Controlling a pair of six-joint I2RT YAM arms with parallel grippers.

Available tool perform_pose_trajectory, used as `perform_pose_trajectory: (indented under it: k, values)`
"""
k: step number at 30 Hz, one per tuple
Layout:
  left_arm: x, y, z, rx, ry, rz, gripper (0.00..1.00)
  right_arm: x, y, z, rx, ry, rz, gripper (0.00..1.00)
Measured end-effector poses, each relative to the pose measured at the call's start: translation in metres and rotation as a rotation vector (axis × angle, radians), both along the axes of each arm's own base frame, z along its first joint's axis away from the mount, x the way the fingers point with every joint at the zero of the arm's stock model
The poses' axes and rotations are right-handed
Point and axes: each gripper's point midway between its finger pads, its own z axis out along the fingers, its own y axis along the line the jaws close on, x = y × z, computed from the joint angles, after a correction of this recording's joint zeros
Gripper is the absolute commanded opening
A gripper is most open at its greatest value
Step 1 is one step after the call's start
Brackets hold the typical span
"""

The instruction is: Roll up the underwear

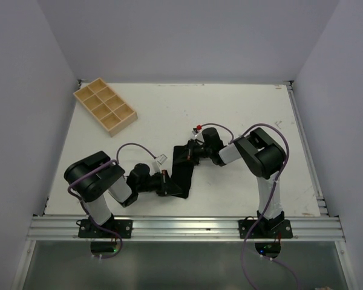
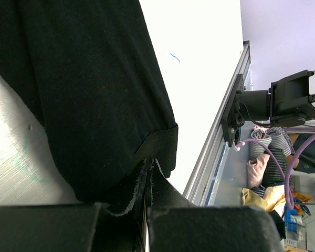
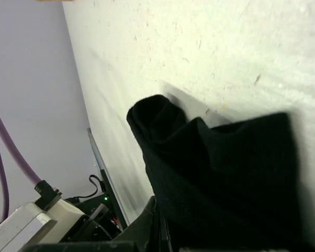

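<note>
The underwear (image 1: 180, 172) lies on the table (image 1: 248, 109) toward the middle of its near edge, a dark strip running nearly straight from front to back between the two tools. The left tool (image 1: 167, 181) is clenched on the end nearer that edge; the left wrist view shows a hemmed corner pinched between its closed fingers (image 2: 121, 220). The right tool (image 1: 190, 152) is clenched on the farther end, where the cloth bunches into a fold. In the right wrist view the fingers are cut off by the bottom of the picture. A wooden tray (image 1: 105, 106) of compartments sits at the far left corner.
</note>
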Motion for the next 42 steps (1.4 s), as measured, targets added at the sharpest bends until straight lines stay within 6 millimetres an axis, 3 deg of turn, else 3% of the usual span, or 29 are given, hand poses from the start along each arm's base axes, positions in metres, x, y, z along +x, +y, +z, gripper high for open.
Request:
perform_pose_trajectory:
  k: [10,20,30,35,36,38,42]
  values:
    - [-0.002,-0.004,-0.001,0.0,-0.004,0.0,0.0,0.021,-0.001,-0.001,0.01,0.009,0.003,0.0]
    - [-0.001,-0.008,-0.002,0.002,-0.007,0.007,0.0,0.055,-0.012,0.002,0.028,0.012,-0.032,0.0]
    - [0.001,-0.014,0.0,0.001,-0.007,-0.001,0.0,0.064,-0.012,0.003,0.032,0.013,-0.035,0.0]
    - [0.005,-0.018,0.002,0.044,0.015,0.001,0.12,0.067,-0.013,0.004,-0.002,0.021,-0.034,0.0]
    - [0.007,-0.019,0.004,0.055,0.018,-0.001,0.2,0.068,-0.014,0.005,-0.017,0.018,-0.042,0.0]
    - [0.012,-0.023,0.008,0.078,0.015,-0.002,0.27,0.069,-0.018,0.01,-0.044,0.013,-0.054,0.0]
    - [0.026,-0.03,0.016,0.136,0.01,0.004,0.37,0.071,-0.028,0.035,-0.077,-0.019,-0.075,0.01]
